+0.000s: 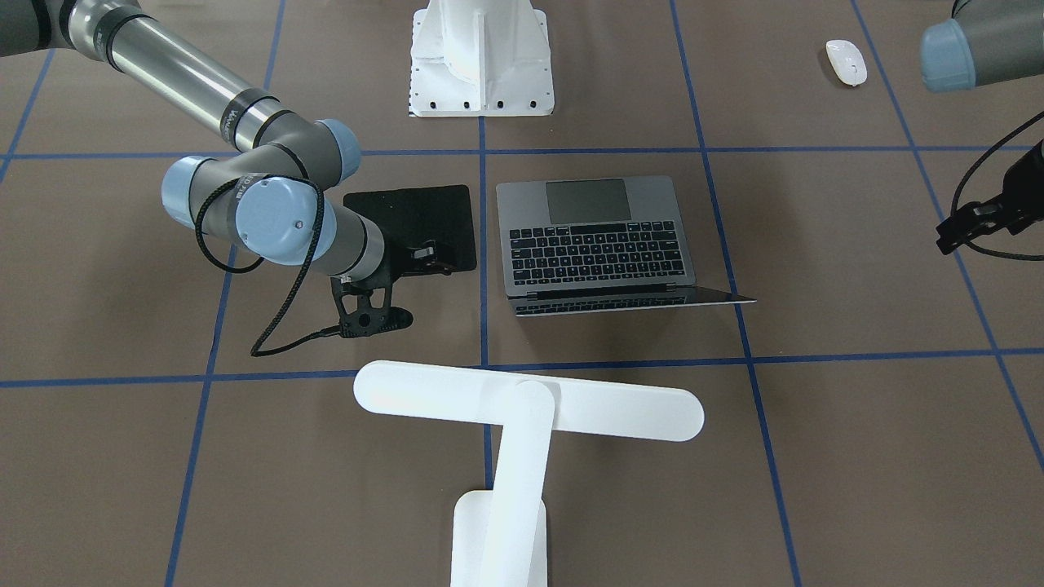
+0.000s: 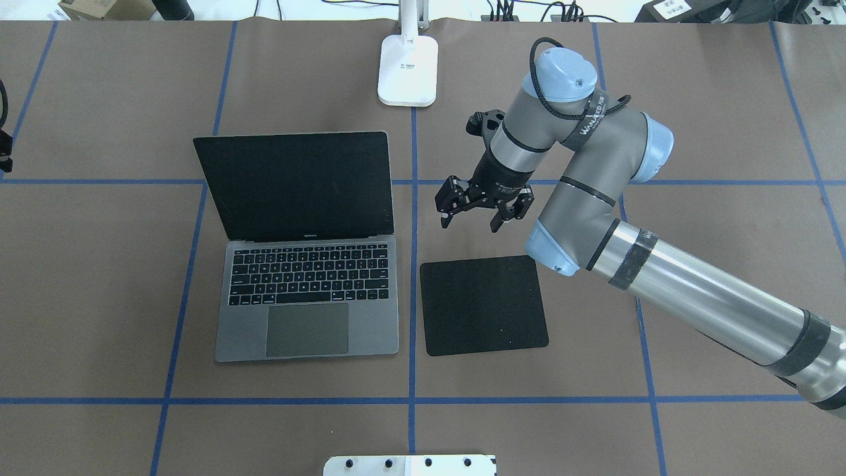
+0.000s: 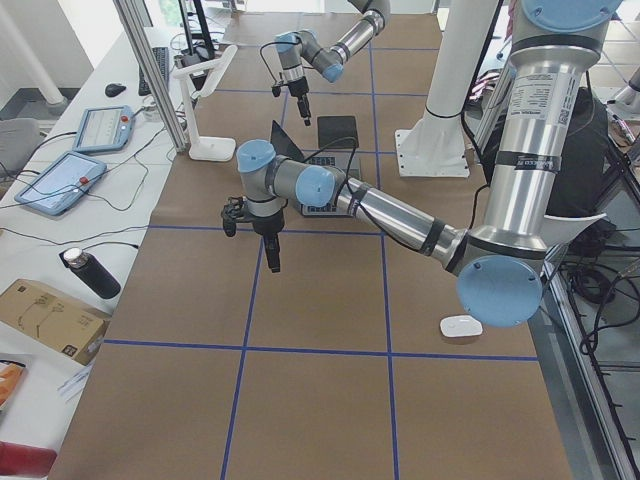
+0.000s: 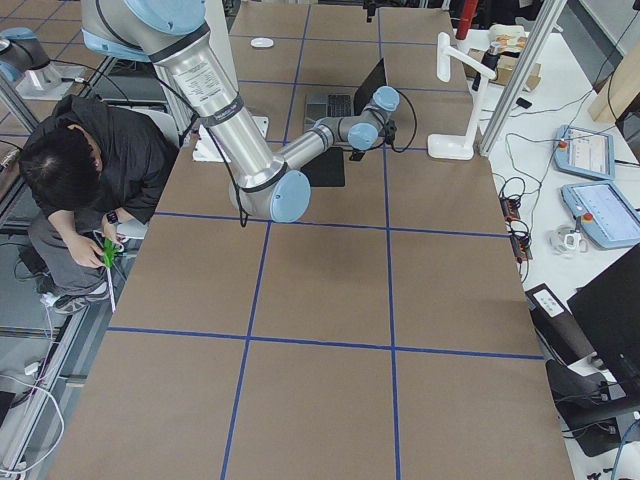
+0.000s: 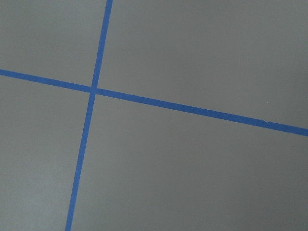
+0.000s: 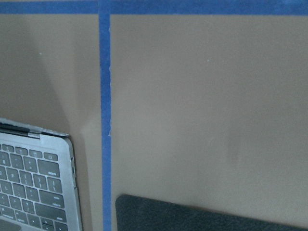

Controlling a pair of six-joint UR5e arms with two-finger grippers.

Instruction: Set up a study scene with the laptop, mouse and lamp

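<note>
Right gripper [image 2: 486, 206] was recorded wide open, nothing held, above bare table just beyond the black mat [image 2: 484, 305] | left gripper [image 3: 272, 258]: opening could not be told | mouse [image 1: 846, 61] was noted well apart from the mat, laptop [image 2: 307, 301] beside it | risk judged: glossy mouse could be squeezed out if pinched off-centre.

Black mat [image 2: 484, 305], white pedestal [image 1: 481, 73]

Overhead from behind, looking forward and down; front view opposite, steeply down; both sharing the laptop [image 2: 307, 291] and black mat [image 2: 484, 305].
</note>
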